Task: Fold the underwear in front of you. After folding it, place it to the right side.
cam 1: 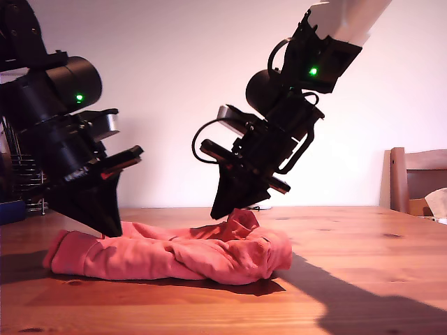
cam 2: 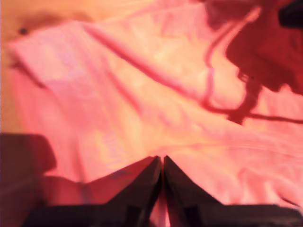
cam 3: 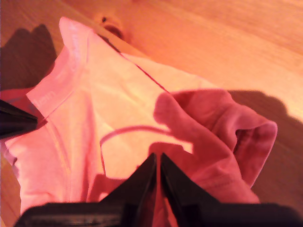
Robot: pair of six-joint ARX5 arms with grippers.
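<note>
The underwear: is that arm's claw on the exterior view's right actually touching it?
Not touching. The second wrist view shows my second gripper shut, with underwear fabric just below its fingertips.

A wooden table (cam 1: 363,279) with visible grain and knots fills the lower part of the exterior view. Behind it stands a plain white wall (cam 1: 174,105). At the exterior view's right edge, a wooden chair (cam 1: 412,178) stands beyond the table, with something pale (cam 1: 436,204) lying on it; what it is cannot be told. At the exterior view's left edge, a wire rack (cam 1: 24,174) sits above a blue object (cam 1: 10,209).
</note>
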